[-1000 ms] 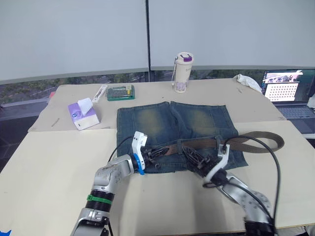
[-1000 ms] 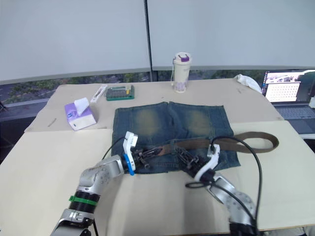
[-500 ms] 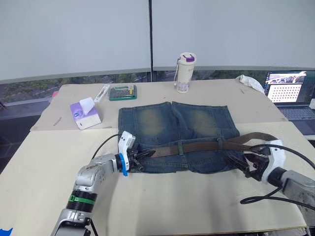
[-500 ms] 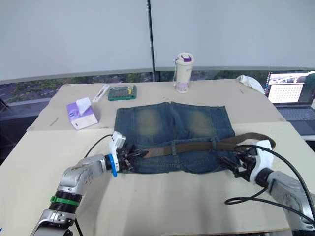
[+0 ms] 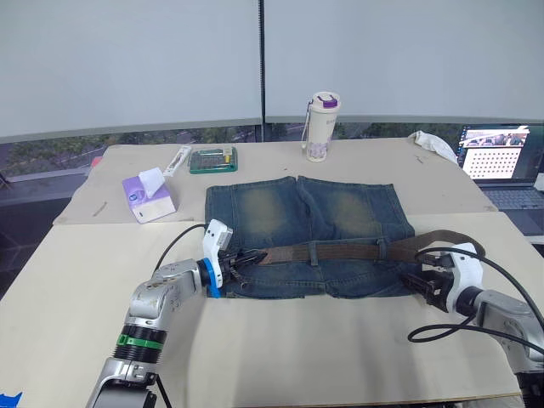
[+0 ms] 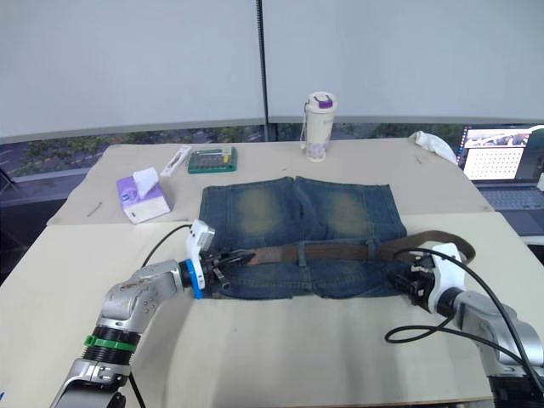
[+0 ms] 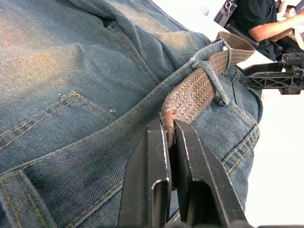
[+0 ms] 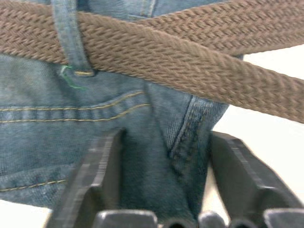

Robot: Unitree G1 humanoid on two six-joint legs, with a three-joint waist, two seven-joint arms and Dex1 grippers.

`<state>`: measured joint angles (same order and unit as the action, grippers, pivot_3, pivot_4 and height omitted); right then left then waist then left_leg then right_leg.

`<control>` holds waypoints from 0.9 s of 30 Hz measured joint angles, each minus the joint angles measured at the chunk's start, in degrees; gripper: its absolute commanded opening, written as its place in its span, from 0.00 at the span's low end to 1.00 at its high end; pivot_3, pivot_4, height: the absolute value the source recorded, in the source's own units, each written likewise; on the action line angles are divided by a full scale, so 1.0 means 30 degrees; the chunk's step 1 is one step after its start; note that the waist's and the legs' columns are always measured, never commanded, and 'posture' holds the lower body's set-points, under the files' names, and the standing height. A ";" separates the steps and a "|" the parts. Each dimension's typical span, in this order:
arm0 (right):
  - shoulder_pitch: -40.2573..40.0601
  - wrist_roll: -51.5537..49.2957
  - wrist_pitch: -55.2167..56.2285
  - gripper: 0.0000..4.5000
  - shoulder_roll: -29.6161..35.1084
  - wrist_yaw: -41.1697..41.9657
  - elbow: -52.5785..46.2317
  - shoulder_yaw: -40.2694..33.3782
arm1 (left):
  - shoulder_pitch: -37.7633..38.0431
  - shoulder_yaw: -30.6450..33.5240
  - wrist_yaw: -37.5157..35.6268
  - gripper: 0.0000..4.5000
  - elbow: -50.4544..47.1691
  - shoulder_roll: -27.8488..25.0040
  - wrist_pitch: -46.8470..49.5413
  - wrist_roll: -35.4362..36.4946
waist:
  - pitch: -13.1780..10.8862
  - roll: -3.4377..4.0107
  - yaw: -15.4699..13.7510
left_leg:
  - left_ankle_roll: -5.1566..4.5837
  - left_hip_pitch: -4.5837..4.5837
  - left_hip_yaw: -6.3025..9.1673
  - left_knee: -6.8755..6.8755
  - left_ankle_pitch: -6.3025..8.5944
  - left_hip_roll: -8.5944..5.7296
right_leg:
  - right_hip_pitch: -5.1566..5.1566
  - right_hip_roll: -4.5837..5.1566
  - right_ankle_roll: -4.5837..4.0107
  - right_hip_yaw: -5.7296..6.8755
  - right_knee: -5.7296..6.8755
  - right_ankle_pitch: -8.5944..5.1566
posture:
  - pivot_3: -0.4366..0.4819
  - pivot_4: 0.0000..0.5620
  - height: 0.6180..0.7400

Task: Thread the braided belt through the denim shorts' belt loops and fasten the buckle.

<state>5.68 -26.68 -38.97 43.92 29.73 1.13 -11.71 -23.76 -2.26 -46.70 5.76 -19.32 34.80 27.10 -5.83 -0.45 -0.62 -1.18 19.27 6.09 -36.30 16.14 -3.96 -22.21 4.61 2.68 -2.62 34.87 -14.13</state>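
The denim shorts [image 5: 304, 223] lie flat mid-table, waistband towards me. The braided belt [image 5: 344, 252] runs along the waistband under belt loops [image 5: 313, 252] and curls back in a loop past the shorts' right edge. My left gripper [image 5: 244, 258] is at the waistband's left end. The left wrist view shows it [image 7: 166, 127] shut on the belt's end, just short of a belt loop [image 7: 212, 80]. My right gripper [image 5: 415, 283] sits open at the waistband's right corner. In the right wrist view its fingers [image 8: 100, 164] straddle the denim [image 8: 152, 156] below the belt [image 8: 190, 54].
At the table's far side stand a purple tissue box [image 5: 148, 195], a green case [image 5: 212, 159], a white bottle [image 5: 321, 115], a white cloth [image 5: 433, 143] and a laptop [image 5: 501, 158]. A person in black [image 7: 266, 21] sits beyond the table.
My right gripper swung from the middle of the waistband to its right corner. My left gripper drew the belt end left. The belt now lies straighter along the waistband.
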 measured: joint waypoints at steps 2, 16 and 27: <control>0.0177 0.0607 0.0085 0.26 0.0254 0.0124 0.0091 0.0343 | -0.0067 -0.0211 0.0025 0.00 0.0005 0.0267 -0.0078 -0.0051 | 0.0029 -0.0051 -0.0076 | 0.0000 -0.0001 0.0009 -0.0007 0.0000 -0.0008 | 0.0015 0.0007 0.0000 0.0026 -0.0003 0.0000 | 0.48 0.27 1.00; 0.1561 0.0413 0.0716 0.00 -0.1798 -0.1747 0.3008 -0.2519 | -0.1615 -0.0626 0.0323 0.00 0.1081 0.2059 -0.0667 -0.0260 | 0.0034 -0.0101 -0.0481 | -0.0008 0.0024 0.0012 -0.0044 0.0004 -0.0059 | 0.0010 0.0064 0.0000 0.0028 0.0002 0.0001 | 0.48 0.27 1.00; -0.2125 -0.1354 -0.1069 0.00 -0.2212 -0.4850 0.2337 -0.9509 | -0.2518 -0.0821 0.0366 0.00 0.1718 0.3053 -0.0463 -0.0237 | 0.0017 -0.0107 -0.0921 | -0.0045 0.0038 -0.0008 -0.0041 0.0018 -0.0073 | 0.0023 0.0090 0.0011 0.0040 -0.0010 -0.0005 | 0.48 0.27 1.00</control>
<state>-0.69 -30.74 -42.18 37.28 15.18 8.14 -40.23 -31.31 -4.72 -45.60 10.92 -10.16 33.41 26.39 -5.78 -0.77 -3.38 -1.32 19.38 6.07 -36.42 16.20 -4.18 -22.15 4.88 2.71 -2.50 34.84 -14.14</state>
